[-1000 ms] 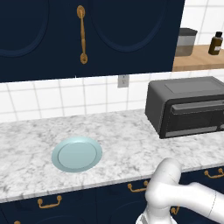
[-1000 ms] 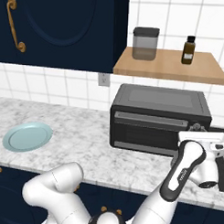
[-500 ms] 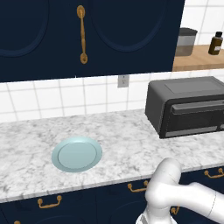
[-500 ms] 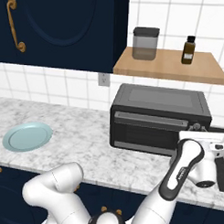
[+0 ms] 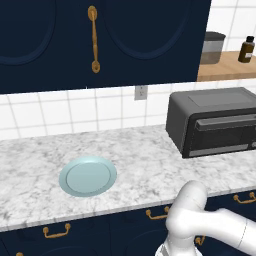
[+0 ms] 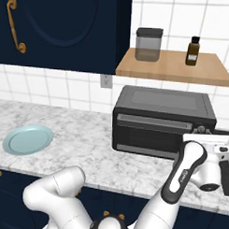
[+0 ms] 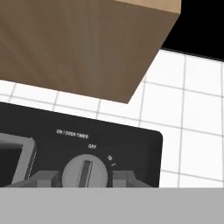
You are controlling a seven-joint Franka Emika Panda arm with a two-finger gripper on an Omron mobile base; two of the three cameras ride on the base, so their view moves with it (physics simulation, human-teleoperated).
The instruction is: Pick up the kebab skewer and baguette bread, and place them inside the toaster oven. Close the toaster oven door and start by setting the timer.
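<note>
Marble counter (image 5: pixel 150 165) carries the toaster oven (image 6: pixel 163 122), its door (image 6: pixel 153 134) shut, under navy cabinets, beside a pale blue plate (image 5: pixel 88 176). My gripper (image 7: pixel 85 177) straddles the timer knob (image 7: pixel 85 172), fingers clamped on it.

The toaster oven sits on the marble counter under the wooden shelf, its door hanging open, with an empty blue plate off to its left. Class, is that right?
Not quite: the toaster oven door is closed, flat against the front of the toaster oven, as the right base view shows. The rest stands: it sits on the marble counter under the wooden shelf, with the empty blue plate to its left.
</note>
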